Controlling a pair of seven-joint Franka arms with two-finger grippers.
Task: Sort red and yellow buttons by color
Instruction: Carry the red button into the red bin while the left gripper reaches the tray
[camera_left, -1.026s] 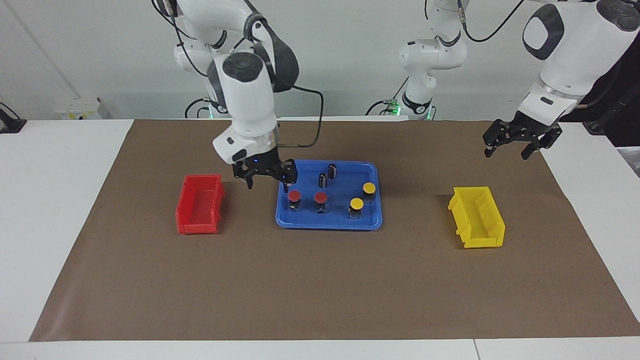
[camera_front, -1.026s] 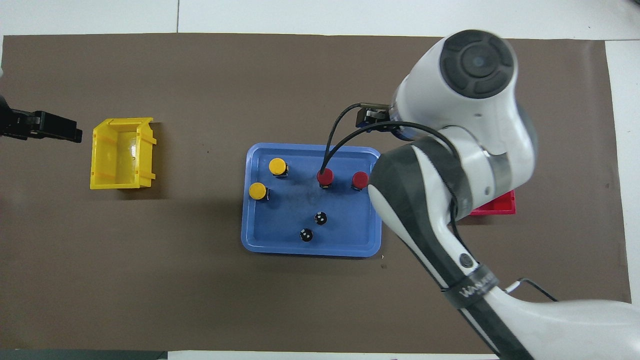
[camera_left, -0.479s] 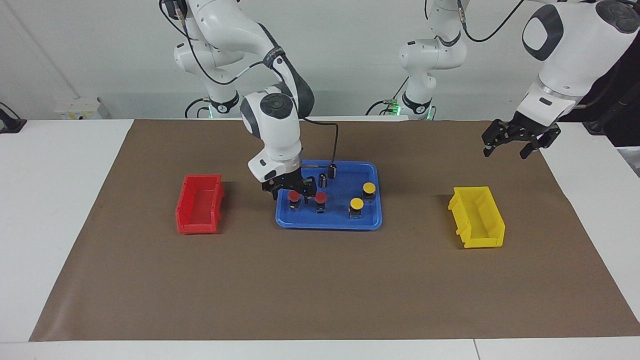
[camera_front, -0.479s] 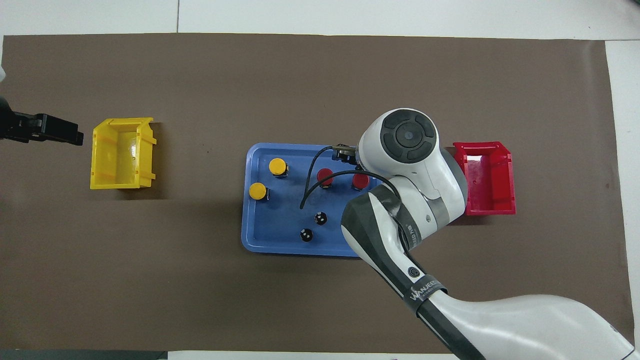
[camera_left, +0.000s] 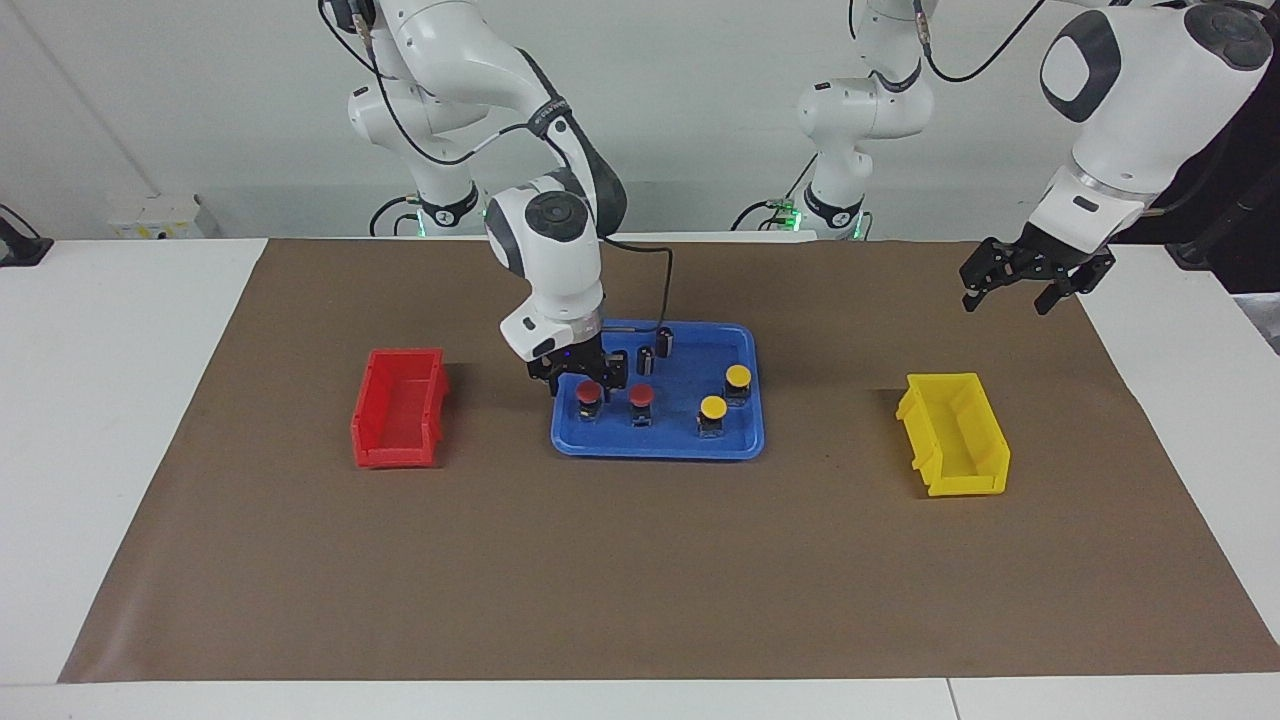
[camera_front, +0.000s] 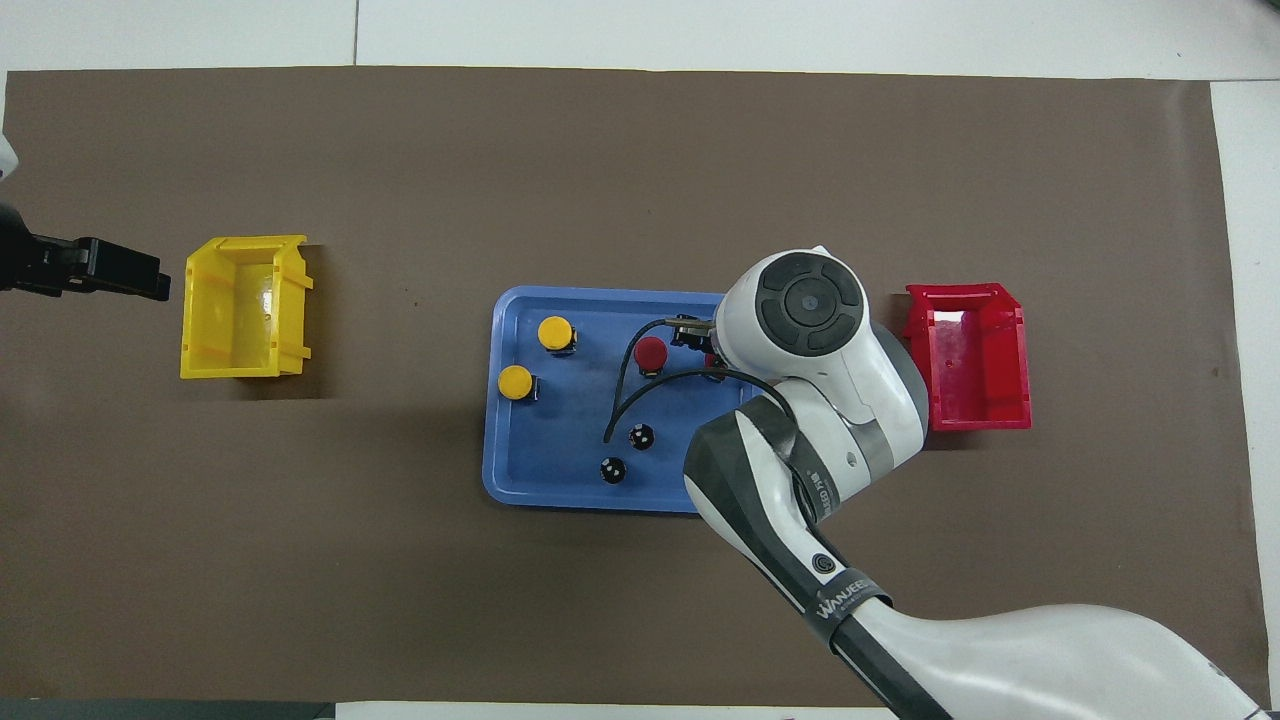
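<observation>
In the blue tray (camera_left: 745, 345), your right gripper (camera_left: 579, 378) has dropped around the end red button (camera_left: 588, 391), fingers closing but grip unconfirmed; left gripper (camera_left: 1025, 283) waits open near the yellow bin (camera_left: 960, 470).

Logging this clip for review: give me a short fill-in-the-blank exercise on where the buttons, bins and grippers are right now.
1. All four buttons, among them the red button under the right gripper, stand on the ______ tray.
2. The left gripper waits in the air near the ______ bin.
3. The red bin holds ______ buttons.
4. Besides the buttons, the tray carries ______ small dark cylinders.

Missing words: blue; yellow; no; two
</observation>
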